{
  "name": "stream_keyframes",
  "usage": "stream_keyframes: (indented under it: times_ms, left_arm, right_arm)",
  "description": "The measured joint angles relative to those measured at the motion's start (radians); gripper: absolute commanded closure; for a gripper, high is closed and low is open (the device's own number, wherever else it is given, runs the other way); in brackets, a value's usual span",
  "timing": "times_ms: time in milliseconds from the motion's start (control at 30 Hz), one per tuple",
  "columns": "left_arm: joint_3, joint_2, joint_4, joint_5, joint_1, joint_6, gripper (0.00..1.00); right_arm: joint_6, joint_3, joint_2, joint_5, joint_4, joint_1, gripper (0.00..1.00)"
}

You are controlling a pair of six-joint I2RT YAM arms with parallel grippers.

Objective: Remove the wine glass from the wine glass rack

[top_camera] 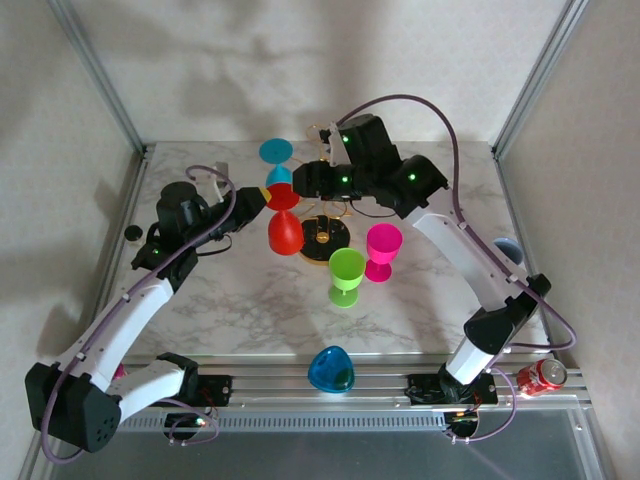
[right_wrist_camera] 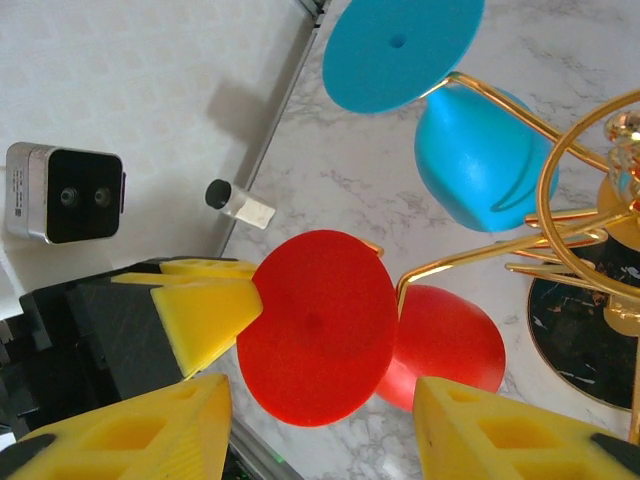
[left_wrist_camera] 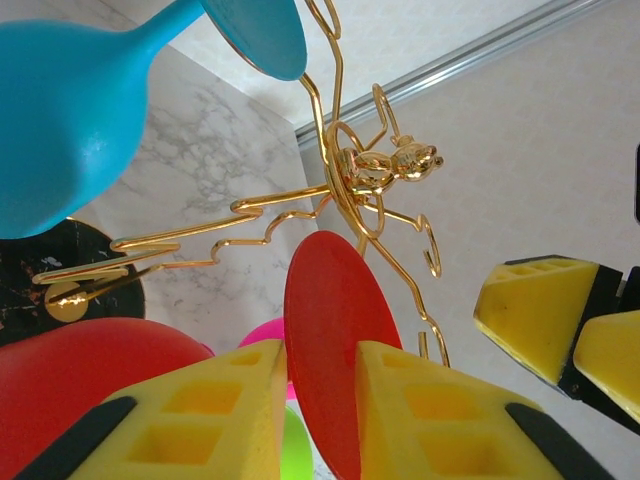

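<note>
A red wine glass (top_camera: 285,232) hangs bowl-down from one arm of the gold wine glass rack (top_camera: 325,232), its round foot (right_wrist_camera: 315,330) on top. My left gripper (top_camera: 262,197) comes in from the left and is closing on that foot (left_wrist_camera: 335,330), one yellow pad (left_wrist_camera: 420,400) on each face of the disc. In the right wrist view its fingers (right_wrist_camera: 200,300) sit at the disc's left edge. My right gripper (right_wrist_camera: 320,385) hovers open over the foot, touching nothing. A blue wine glass (top_camera: 277,160) hangs from another arm of the rack (left_wrist_camera: 370,170).
A pink glass (top_camera: 383,250) and a green glass (top_camera: 346,275) stand upright just right of the rack's black base. A blue glass (top_camera: 331,370) lies at the table's front edge and a soda can (top_camera: 540,377) at the front right. A small black object (top_camera: 132,233) sits far left.
</note>
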State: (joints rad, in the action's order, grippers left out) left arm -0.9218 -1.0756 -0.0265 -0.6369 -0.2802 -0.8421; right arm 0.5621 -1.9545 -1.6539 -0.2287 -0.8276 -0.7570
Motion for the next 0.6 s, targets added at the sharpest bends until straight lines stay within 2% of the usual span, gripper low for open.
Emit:
stream_keyframes:
  times_ms: [367,600]
  left_arm:
    - [-0.008,-0.001,-0.019,-0.005,0.000,-0.004,1.00]
    - [-0.017,-0.003,-0.018,-0.005,-0.001,-0.006,1.00]
  right_arm:
    - [0.000,0.016,0.003,0.000,0.001,0.000,0.49]
    - [0.000,0.017,0.004,0.000,0.002,0.031,0.49]
